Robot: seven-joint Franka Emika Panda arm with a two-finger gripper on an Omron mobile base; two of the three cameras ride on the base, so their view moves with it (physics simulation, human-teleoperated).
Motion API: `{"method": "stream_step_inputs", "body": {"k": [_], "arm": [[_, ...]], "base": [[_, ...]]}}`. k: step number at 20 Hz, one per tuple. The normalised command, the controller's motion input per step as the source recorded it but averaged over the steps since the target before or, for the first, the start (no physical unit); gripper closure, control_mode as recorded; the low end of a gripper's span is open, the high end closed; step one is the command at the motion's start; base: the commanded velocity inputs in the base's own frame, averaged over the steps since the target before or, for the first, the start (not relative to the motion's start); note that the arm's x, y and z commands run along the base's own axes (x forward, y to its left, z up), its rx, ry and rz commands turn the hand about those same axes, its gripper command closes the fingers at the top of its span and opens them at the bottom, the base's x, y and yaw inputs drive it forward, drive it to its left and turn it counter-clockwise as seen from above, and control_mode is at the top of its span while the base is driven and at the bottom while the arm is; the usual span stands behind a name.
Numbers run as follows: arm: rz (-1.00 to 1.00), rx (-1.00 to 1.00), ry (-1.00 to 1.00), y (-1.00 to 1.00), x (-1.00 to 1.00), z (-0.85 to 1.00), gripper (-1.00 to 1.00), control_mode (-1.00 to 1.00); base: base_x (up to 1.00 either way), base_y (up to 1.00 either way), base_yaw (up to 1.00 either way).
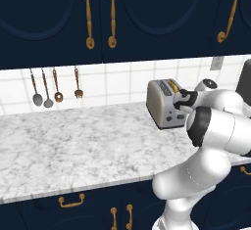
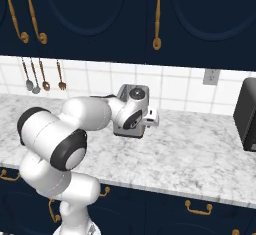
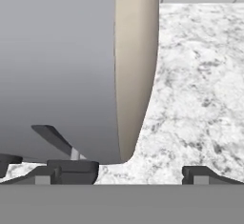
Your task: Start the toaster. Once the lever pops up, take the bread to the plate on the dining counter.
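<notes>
Hovering at the toaster [image 1: 164, 103] end face — gripper [image 3: 128, 173] jaws spread apart.

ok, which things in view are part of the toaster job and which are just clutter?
Job:
- toaster
- bread in its slot
- end effector, open, at the toaster's lever end

Clutter:
- hanging utensils
- dark appliance at the counter's right end
- wall outlet

My arm [image 1: 215, 126] was folded forward at the elbow, wrist level, gripper [image 3: 128, 173] held low, jaws spread wide, nothing gripped.
</notes>
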Motion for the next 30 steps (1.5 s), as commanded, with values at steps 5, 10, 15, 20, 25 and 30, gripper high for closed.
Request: {"method": "stream_step_inputs", "body": {"k": [5, 10, 15, 20, 25, 30], "arm": [[0.0, 0.0, 0.0, 0.0, 0.03, -0.12, -1.0, -1.0], [0.0, 0.0, 0.0, 0.0, 0.0, -0.08, -1.0, -1.0], [0.0, 0.0, -0.07, 0.0, -0.1, 0.27, -1.0, -1.0], [0.0, 0.0, -0.09, 0.0, -0.08, 0.58, -1.0, -1.0], [0.0, 0.0, -0.08, 0.0, -0.21, 0.61, -1.0, -1.0], [0.0, 0.0, -0.18, 0.0, -0.25, 0.66, -1.0, -1.0]], "base": [[0.0, 0.0, 0.0], [0.0, 0.0, 0.0], [0.0, 0.0, 0.0], [0.0, 0.0, 0.0], [0.0, 0.0, 0.0], [0.0, 0.0, 0.0]]}}
